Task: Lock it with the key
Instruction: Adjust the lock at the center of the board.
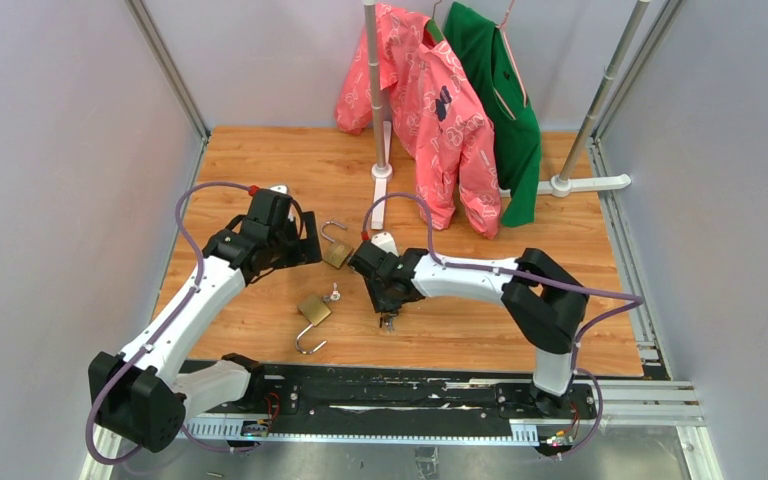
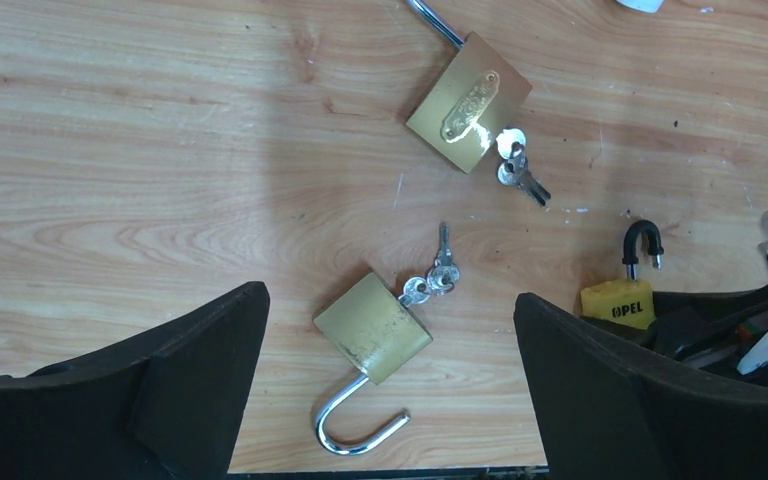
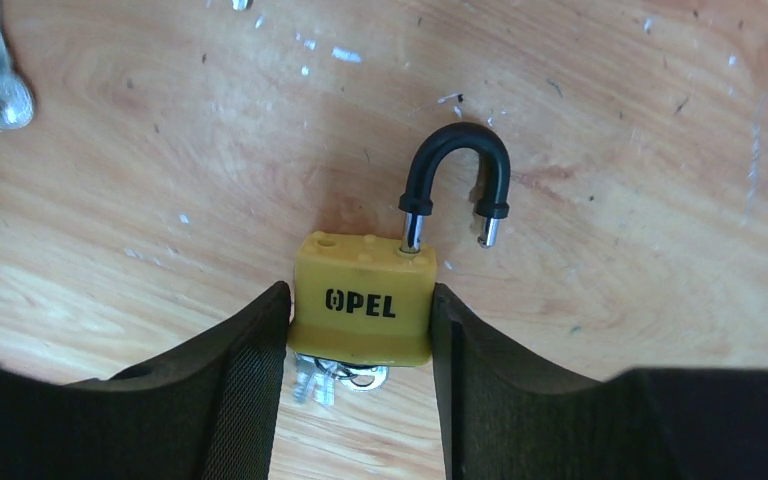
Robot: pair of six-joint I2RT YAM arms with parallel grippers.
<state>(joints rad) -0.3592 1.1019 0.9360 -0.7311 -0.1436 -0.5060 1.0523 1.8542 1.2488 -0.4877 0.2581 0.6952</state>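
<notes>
My right gripper [image 3: 358,292] is shut on the body of a yellow padlock marked OPEL [image 3: 362,305], low over the wooden table [image 1: 260,160]. Its black-coated shackle [image 3: 455,175] stands open, and a bunch of keys [image 3: 345,378] hangs from its underside. In the top view this gripper [image 1: 388,298] is at the table's middle. My left gripper [image 2: 390,295] is open and empty, its fingers either side of a brass padlock [image 2: 372,327] with an open shackle [image 2: 360,432] and keys [image 2: 430,280] in it. A second brass padlock [image 2: 468,102] with keys [image 2: 520,172] lies beyond.
In the top view two brass padlocks [image 1: 337,253] [image 1: 313,309] lie between my arms, left gripper [image 1: 305,248] beside the upper one. A pink jacket [image 1: 440,120] and a green one [image 1: 505,110] hang on a rack at the back; its pole foot [image 1: 382,172] stands on the table.
</notes>
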